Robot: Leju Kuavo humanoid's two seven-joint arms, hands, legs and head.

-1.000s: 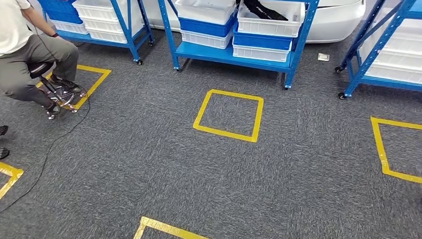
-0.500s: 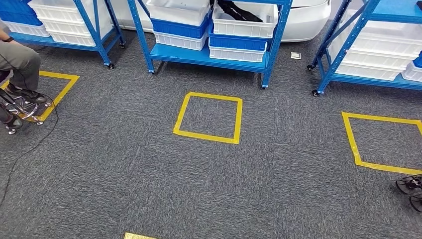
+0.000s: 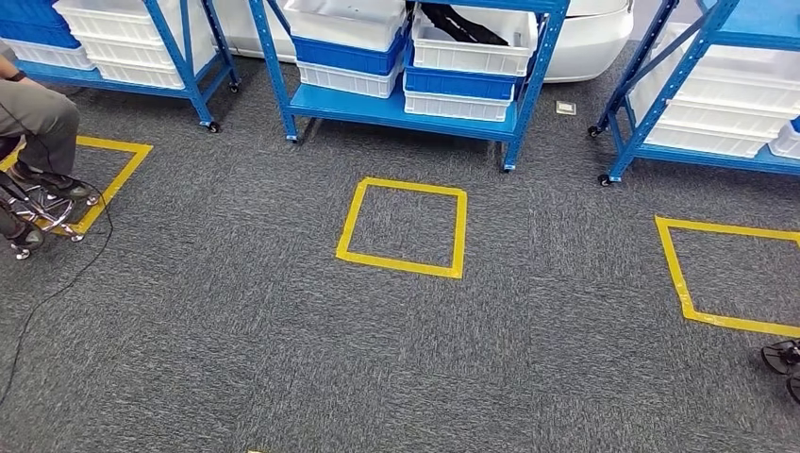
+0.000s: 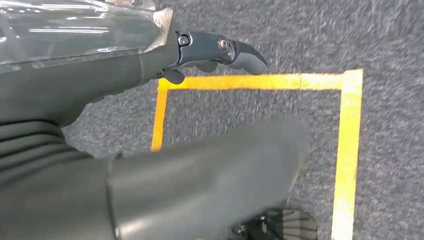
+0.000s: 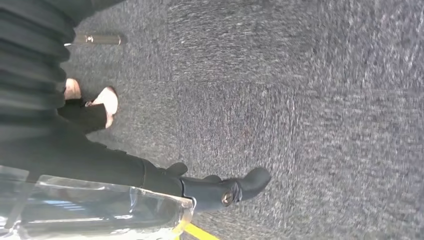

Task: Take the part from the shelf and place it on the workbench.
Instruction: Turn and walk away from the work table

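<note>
Part: black piece [image 3: 460,23] lying in a white bin [image 3: 472,45] on the middle shelf [image 3: 406,109], at 12 o'clock in the head view; it looks like the thing to fetch, though I cannot be sure.
Shelf: blue, on casters, bins stacked white and blue; likely parked behind the yellow square [image 3: 406,229] so the robot can stand on that mark to reach.
Left hand [image 4: 150,165]: hangs over a taped yellow corner, thumb large and blurred, dark fingers stretched out, nothing in it.
Right hand [image 5: 150,175]: hangs over bare carpet, fingers out straight, nothing held; hands are probably low because the robot is walking, not reaching.
Surroundings: second shelf [image 3: 698,104] at 2 o'clock, third [image 3: 141,57] at 10 o'clock; seated person [image 3: 33,118] at 9 o'clock.
Change: against half a second ago the whole picture has slid slightly down and right, so the camera moved, not the things.
Stage: approach; part not yet taken.
</note>
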